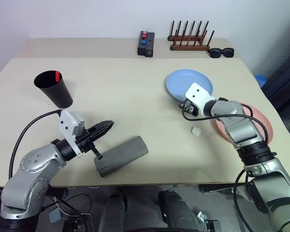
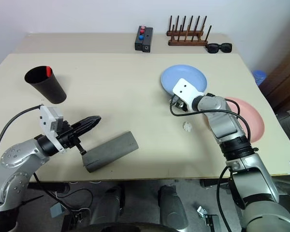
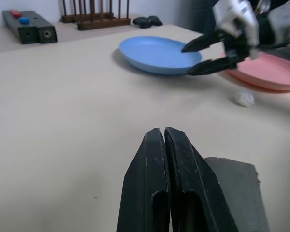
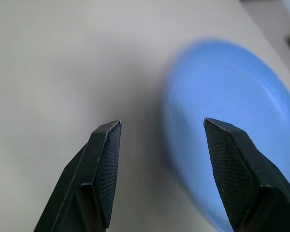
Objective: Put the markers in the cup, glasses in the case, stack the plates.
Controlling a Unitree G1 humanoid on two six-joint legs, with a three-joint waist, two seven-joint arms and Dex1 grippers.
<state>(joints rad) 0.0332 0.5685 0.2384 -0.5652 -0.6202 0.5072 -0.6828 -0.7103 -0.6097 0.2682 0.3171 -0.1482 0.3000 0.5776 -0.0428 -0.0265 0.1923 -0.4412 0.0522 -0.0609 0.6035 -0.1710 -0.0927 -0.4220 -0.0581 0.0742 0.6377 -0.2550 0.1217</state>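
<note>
Plate-stacking looks in hand: from my head, my right gripper (image 1: 185, 104) hovers at the blue plate (image 1: 193, 81) beside the pink plate (image 1: 263, 126); its wrist shows fingers spread, empty; next, clamp that rim; left gripper (image 3: 163, 145) clenched, empty.

Left gripper (image 3: 164, 133) fingers pressed together beside grey case (image 3: 234, 186), blue plate (image 3: 159, 54) beyond, right gripper (image 3: 187, 60) open at its rim, pink plate (image 3: 268, 71) just behind
</note>
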